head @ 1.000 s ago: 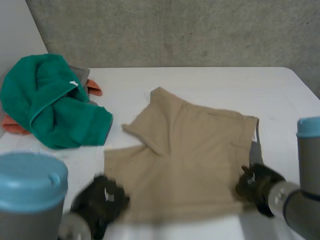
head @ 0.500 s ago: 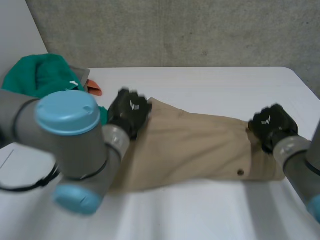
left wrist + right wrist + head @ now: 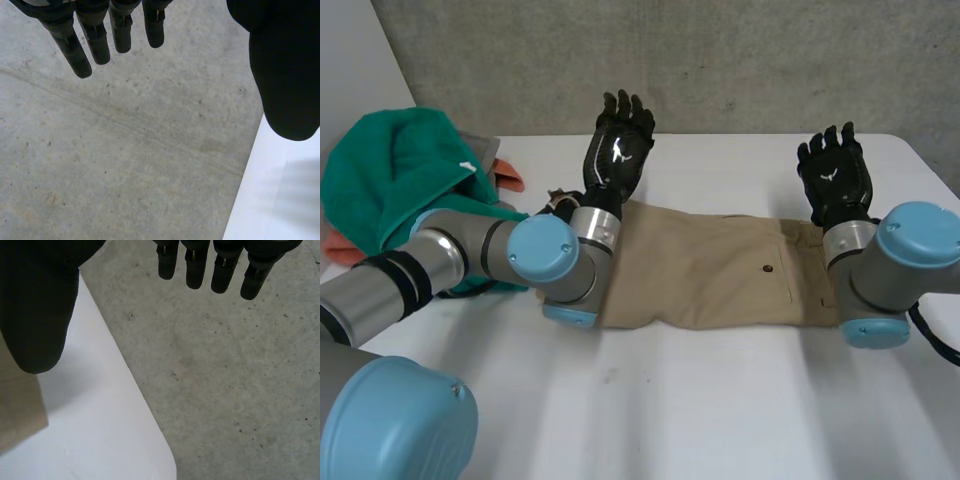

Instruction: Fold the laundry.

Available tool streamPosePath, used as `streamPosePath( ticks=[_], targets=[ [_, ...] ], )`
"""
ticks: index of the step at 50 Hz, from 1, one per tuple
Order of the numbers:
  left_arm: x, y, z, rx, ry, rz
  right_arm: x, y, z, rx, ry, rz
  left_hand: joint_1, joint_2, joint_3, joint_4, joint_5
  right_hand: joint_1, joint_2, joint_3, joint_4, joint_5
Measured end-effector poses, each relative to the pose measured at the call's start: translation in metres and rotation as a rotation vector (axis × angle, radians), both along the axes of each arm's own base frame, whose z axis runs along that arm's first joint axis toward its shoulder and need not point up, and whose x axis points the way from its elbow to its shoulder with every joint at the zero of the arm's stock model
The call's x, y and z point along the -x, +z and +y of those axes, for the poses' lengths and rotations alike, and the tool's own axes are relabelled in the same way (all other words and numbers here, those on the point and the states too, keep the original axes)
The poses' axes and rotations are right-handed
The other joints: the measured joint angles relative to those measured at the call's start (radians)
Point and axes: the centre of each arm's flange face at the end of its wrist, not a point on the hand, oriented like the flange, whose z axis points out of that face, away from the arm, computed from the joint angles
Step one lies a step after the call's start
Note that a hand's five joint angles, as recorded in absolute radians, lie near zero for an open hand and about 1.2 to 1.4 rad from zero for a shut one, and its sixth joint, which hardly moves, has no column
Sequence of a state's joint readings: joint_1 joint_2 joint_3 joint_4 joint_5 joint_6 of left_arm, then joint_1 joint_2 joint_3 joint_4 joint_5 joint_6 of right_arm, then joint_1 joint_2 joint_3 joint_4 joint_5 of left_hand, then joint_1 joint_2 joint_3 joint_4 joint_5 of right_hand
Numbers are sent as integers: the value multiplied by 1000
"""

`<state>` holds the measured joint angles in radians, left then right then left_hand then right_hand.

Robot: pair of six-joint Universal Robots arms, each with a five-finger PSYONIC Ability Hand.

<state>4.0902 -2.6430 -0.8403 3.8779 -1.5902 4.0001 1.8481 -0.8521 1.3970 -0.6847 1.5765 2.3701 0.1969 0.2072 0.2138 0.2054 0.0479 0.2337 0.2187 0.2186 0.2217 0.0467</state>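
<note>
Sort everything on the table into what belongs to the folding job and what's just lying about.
Job: folded tan garment; left hand and right hand, both open and raised.
Lying about: green cloth and orange cloth, heaped aside, untouched; possibly later laundry.

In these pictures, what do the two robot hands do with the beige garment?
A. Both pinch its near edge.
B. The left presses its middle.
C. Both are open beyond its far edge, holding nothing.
C: the left robot hand and the right robot hand show straight fingers with nothing in them, and the beige garment lies folded on the white table, touched by neither hand.
</note>
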Motion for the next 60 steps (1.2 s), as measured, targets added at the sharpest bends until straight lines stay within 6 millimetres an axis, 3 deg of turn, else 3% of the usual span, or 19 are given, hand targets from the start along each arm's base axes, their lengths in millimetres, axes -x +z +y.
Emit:
streamPosePath(
  ticks=[5, 7, 9, 15, 17, 21, 25, 30, 34, 42, 47, 52, 56, 60],
  targets=[
    [-4, 23, 19, -24, -6, 38, 13, 32, 16, -105, 6, -63, 0, 0, 0, 0, 0, 0, 0, 0, 0, 0],
    [-7, 28, 24, -38, -3, 50, 15, 34, 18, -123, 5, -68, 0, 0, 0, 0, 0, 0, 0, 0, 0, 0],
    [-14, 37, 32, -66, 6, 71, 29, 42, 33, -265, -6, -97, 0, 0, 0, 0, 0, 0, 0, 0, 0, 0],
    [-32, 46, 50, -143, 27, 101, 46, 33, 59, -523, -28, -143, 0, 0, 0, 0, 0, 0, 0, 0, 0, 0],
    [-44, 48, 64, -213, 27, 115, 52, 20, 73, -652, -26, -175, 0, 0, 0, 0, 0, 0, 0, 0, 0, 0],
    [-58, 46, 84, -336, 6, 147, 57, 5, 85, -735, -6, -209, 0, 0, 0, 0, 0, 1, 2, 3, 3, 2],
    [-65, 44, 96, -430, -10, 177, 58, -7, 85, -741, 6, -219, 0, 0, 0, 0, 0, 162, 165, 167, 162, 170],
    [-68, 42, 101, -480, -14, 186, 62, -21, 73, -703, -24, -210, 0, 0, 0, 0, 0, 778, 897, 885, 882, 849],
    [-69, 42, 102, -487, -13, 182, 66, -25, 65, -670, -59, -198, 0, 0, 0, 0, 0, 824, 937, 948, 972, 898],
    [-76, 64, 107, -452, -17, 211, 83, 14, 52, -324, -181, 157, 0, 0, 0, 0, 0, 861, 945, 948, 978, 926],
    [-80, 68, 110, -447, -14, 216, 52, 30, 59, -186, -93, 254, 0, 0, 0, 0, 0, 861, 945, 948, 978, 929],
    [-85, 67, 111, -453, -3, 214, -23, 41, 93, -35, 207, 259, 0, 0, 0, 0, 0, 861, 948, 970, 979, 937],
    [-90, 67, 108, -455, 11, 215, -71, 33, 125, 16, 438, 257, 0, 0, 0, 0, 0, 861, 952, 972, 979, 942],
    [-94, 69, 105, -453, 24, 219, -109, 9, 164, -3, 645, 277, 0, 0, 0, 0, 0, 861, 953, 972, 979, 943]
  ],
)
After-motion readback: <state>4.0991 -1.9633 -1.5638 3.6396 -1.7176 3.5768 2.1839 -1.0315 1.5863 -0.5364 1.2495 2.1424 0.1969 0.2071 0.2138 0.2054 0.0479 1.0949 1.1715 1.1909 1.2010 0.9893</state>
